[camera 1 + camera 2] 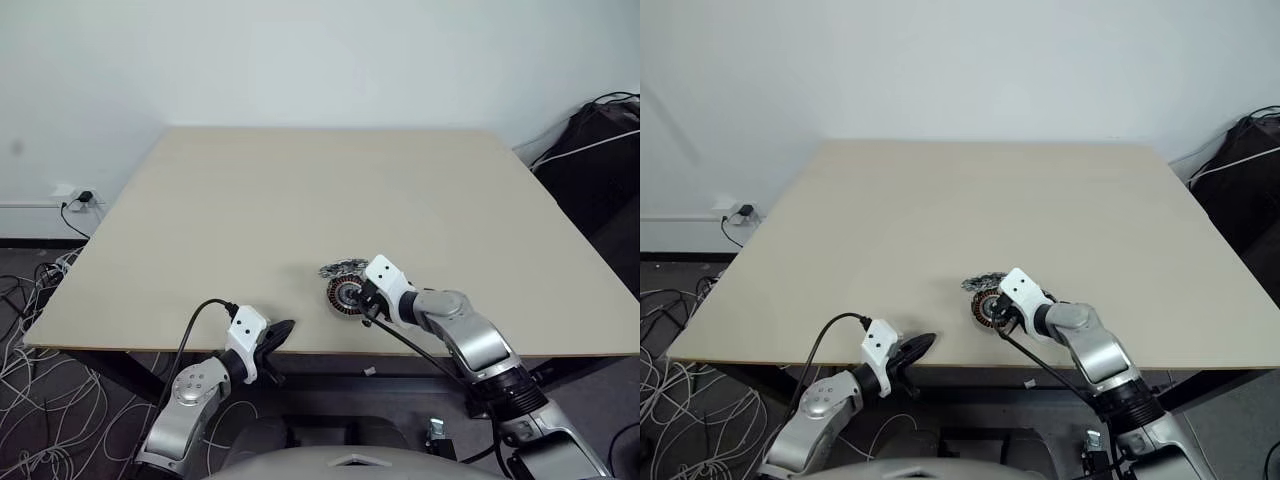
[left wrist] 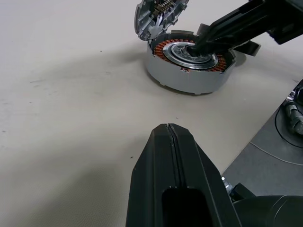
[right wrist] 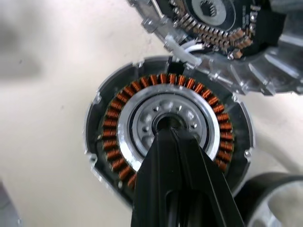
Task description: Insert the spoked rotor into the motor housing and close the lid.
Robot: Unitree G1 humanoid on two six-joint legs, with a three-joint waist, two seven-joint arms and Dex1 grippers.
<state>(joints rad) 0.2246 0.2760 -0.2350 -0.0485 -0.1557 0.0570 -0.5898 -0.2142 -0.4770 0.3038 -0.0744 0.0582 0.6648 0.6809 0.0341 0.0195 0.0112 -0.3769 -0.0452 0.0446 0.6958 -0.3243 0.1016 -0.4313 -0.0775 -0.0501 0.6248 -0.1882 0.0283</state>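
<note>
The motor housing (image 3: 118,142), a round shell with a copper winding ring around a silver centre, lies near the table's front edge (image 1: 345,293). The lid (image 3: 222,28) stands tilted open against the housing's far side, its inner parts showing. My right gripper (image 3: 166,131) is shut, and its tips point into the housing's central hub with nothing held between them. A black-rimmed round part with a silver inside, apparently the spoked rotor (image 3: 265,182), lies right beside the housing under my right hand. My left gripper (image 2: 170,137) is shut and empty, to the housing's left at the table edge (image 1: 280,333).
The beige table (image 1: 300,190) reaches far back to a white wall. Its front edge runs just below the housing. Loose cables (image 1: 30,370) lie on the floor at the left, and dark gear (image 1: 600,150) sits past the right edge.
</note>
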